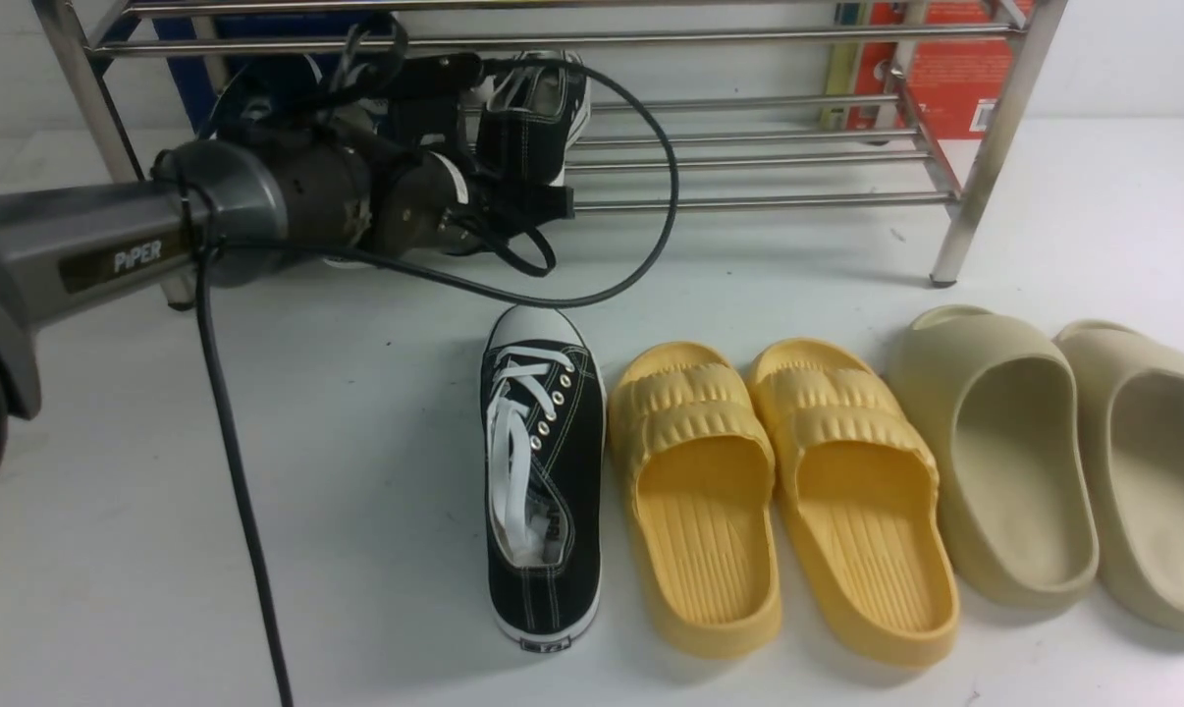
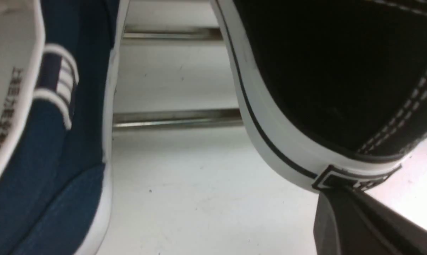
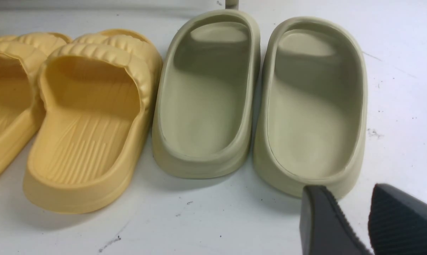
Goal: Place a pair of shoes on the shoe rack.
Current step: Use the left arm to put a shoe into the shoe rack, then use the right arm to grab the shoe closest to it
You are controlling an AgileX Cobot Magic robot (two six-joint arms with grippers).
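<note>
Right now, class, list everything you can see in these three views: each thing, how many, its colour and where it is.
Rack: one, silver, at the back.
Rack sneaker: one, black and white, resting on the rack's lower shelf.
Yellow slides: two, yellow, side by side in the middle.
Loose sneaker: one, black and white, on the white surface, left of the yellow slides.
Beige slides: two, beige, right of the yellow slides.
Navy shoes: two, navy with white soles, on the rack beside the rack sneaker.
Box: one, red, behind the rack's right end.
Cable: one, black, looping off the left arm.
Left hand: one, dark, shut, empty, against the rack sneaker's heel.
Right hand: one, black, open, near a beige slide.
</note>
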